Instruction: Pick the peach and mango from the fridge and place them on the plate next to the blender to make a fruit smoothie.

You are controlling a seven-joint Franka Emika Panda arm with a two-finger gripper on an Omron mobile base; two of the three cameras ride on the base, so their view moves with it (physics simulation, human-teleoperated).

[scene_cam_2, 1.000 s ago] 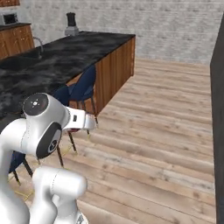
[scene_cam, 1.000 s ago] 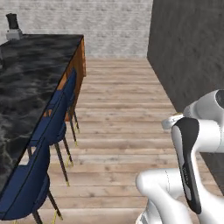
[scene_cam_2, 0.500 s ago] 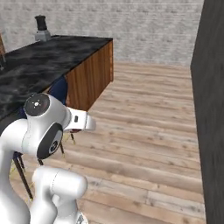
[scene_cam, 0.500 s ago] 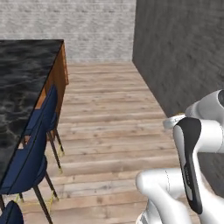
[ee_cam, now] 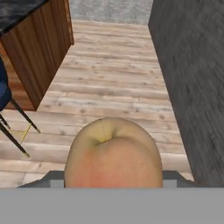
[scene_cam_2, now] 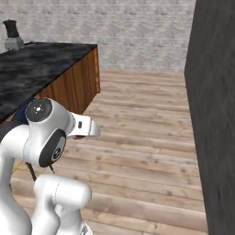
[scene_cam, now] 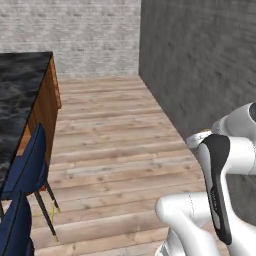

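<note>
A rounded fruit, yellow at the top with a red blush and a cleft, sits right in front of the hand camera; I take it for the peach (ee_cam: 111, 153). My gripper (ee_cam: 111, 177) is shut on it, its fingers mostly hidden behind the fruit. The arm is folded close above the base, with the hand (scene_cam_2: 86, 128) held over the wooden floor. A dark grey wall (scene_cam_2: 215, 114) rises on the right. The blender (scene_cam_2: 12, 34) stands far off on the black counter. The mango and the plate are out of view.
A black marble island counter (scene_cam: 20, 95) with wooden sides runs along the left. Blue chairs (scene_cam: 27, 175) stand beside it. Bare plank floor (scene_cam: 110, 130) lies between the island and the grey wall, ending at a brick wall (scene_cam_2: 114, 27).
The base has moved, so the whole scene has shifted: the island has slid left and the grey wall fills more of the right. The grip on the fruit is unchanged.
</note>
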